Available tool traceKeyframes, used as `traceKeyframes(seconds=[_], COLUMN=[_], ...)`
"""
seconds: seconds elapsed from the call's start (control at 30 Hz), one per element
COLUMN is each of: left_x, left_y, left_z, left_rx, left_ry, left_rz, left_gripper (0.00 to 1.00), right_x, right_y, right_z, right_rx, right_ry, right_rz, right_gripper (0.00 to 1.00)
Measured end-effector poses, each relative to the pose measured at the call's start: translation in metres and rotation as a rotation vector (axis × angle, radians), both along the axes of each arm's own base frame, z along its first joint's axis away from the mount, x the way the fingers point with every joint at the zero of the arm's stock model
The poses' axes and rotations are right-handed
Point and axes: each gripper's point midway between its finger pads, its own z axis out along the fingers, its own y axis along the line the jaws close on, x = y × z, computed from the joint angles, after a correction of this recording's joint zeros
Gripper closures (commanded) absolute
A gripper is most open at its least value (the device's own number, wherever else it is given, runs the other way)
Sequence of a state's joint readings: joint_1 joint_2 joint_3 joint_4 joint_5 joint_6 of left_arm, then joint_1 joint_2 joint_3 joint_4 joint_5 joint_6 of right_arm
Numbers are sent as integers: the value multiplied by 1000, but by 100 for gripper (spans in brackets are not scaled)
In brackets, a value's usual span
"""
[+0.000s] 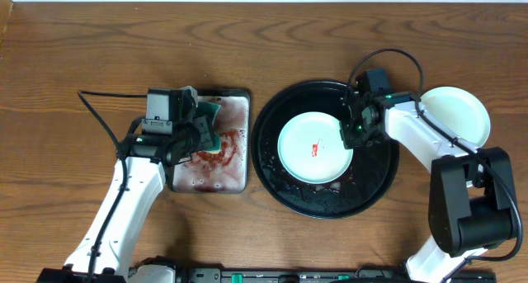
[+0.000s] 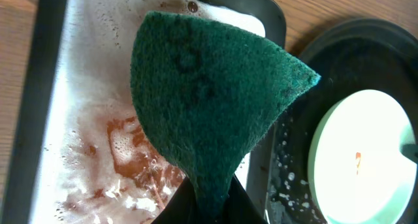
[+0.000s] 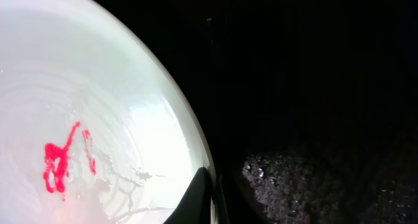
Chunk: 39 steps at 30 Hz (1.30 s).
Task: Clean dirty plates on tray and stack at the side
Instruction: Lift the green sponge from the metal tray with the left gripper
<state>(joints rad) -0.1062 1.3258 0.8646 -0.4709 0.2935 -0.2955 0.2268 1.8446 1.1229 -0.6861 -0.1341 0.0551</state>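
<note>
While left claw (image 1: 205, 135) pinches sponge (image 2: 209, 100) over silver tray (image 1: 235, 174), right claw (image 1: 352, 134) closed at edge of smeared plate (image 1: 304, 158)

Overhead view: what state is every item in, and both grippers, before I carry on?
left gripper: shut on the green sponge, over the metal tray.
green sponge: held, bent into a cone.
metal tray: wet, smeared with red.
black tray: wet and sudsy, one plate in it.
dirty plate: in the black tray, red smear near its middle.
right gripper: shut on the dirty plate's rim.
side plate: on the table, looks clean.
</note>
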Motion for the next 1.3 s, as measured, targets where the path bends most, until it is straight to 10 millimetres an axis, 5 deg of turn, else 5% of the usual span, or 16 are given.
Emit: traceKeyframes(seconds=[0.43,0.6,0.93,1.3], left_x=[13,22,16,10], left_y=[-8,-18,-1,4], left_z=[11,32,68,86], left_rx=[-43,-204,-524,-646], left_ry=[-69,-134,-173,-199], left_rz=[-25,-79,-119,-157], left_gripper=[93,92,93,93], right_x=[0,0,0,0], right_y=[1,1,1,1], right_z=[0,0,0,0], right_rx=[0,0,0,0], right_ry=[0,0,1,0], right_rz=[2,3,3,5], right_gripper=[96,96,97,97])
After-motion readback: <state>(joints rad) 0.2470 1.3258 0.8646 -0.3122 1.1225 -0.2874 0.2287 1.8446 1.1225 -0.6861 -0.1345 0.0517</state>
